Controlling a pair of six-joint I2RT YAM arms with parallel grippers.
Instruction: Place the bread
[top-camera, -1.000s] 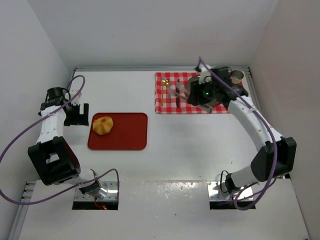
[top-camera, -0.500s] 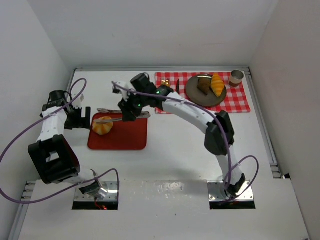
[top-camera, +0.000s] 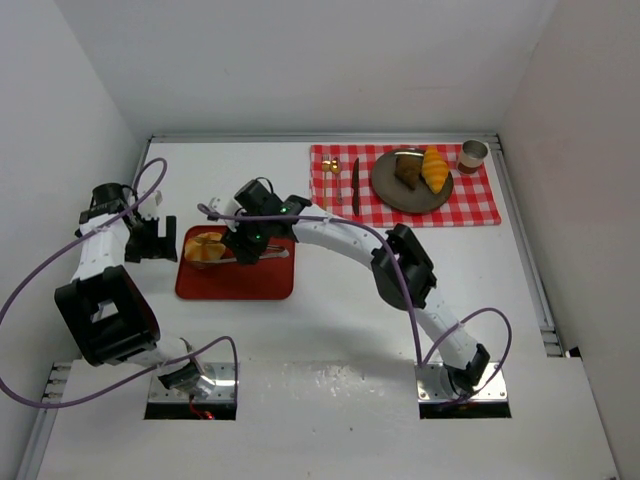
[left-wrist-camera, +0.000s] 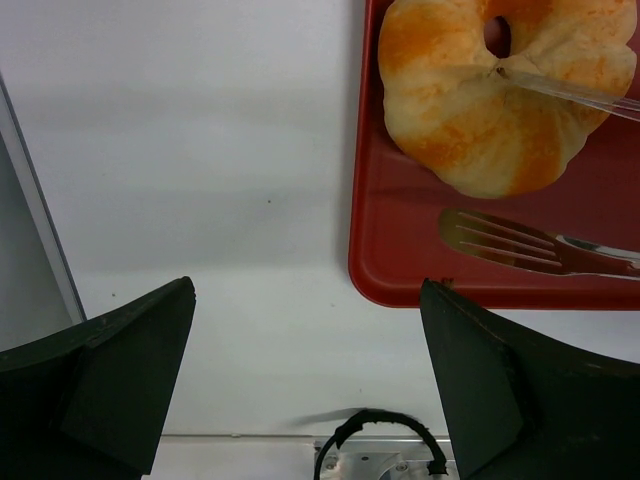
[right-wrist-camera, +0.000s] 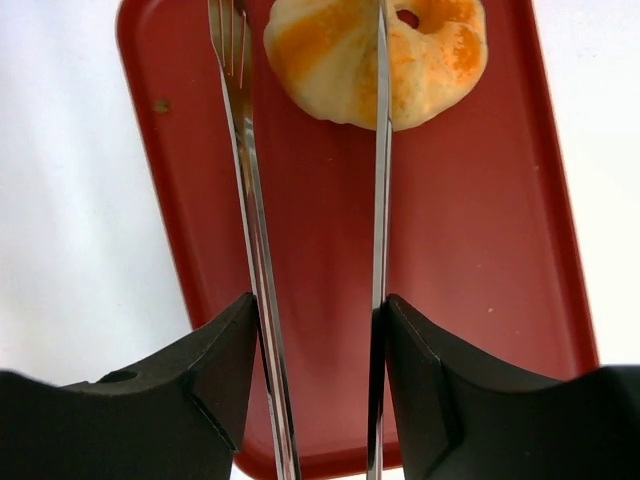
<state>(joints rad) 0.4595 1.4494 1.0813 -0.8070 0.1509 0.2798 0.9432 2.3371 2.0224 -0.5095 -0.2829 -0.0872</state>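
right gripper (right-wrist-camera: 320, 305): clamped on a pair of metal tongs (right-wrist-camera: 251, 200), with one finger pressed against the outside of each arm. It hangs over the red tray (right-wrist-camera: 480, 250), and the tongs point along the tray toward the bun (right-wrist-camera: 330, 60).
tongs: the two arms stand apart. The forked arm runs just beside the bun with a gap between them (the left wrist view shows this best). The plain arm, seen edge-on, crosses over the top of the bun. I cannot tell whether either arm touches the bun.
bun: round, pale golden with orange patches, scored, with a small hole near its top. It sits on the tray at the end nearest the left arm.
red tray: lies flat on the white table (top-camera: 350, 290), left of the middle.
right arm: stretched from its base at the near right, across the table to the tray.
left gripper (left-wrist-camera: 305, 300): fingers spread wide with nothing between them. It hangs over bare table just beside the tray's edge, facing the bun.
croissant (top-camera: 434, 168): golden-orange, on the dark round plate (top-camera: 405, 198) at the far right, well apart from the tray.
dark brown lump (top-camera: 406, 169): on the same plate, just beside the croissant.
plate: rests on a red-and-white checked cloth (top-camera: 480, 205).
cup (top-camera: 473, 153): stands at the cloth's far right corner.
knife (top-camera: 354, 187): lies on the cloth beside the plate, on the side toward the tray.
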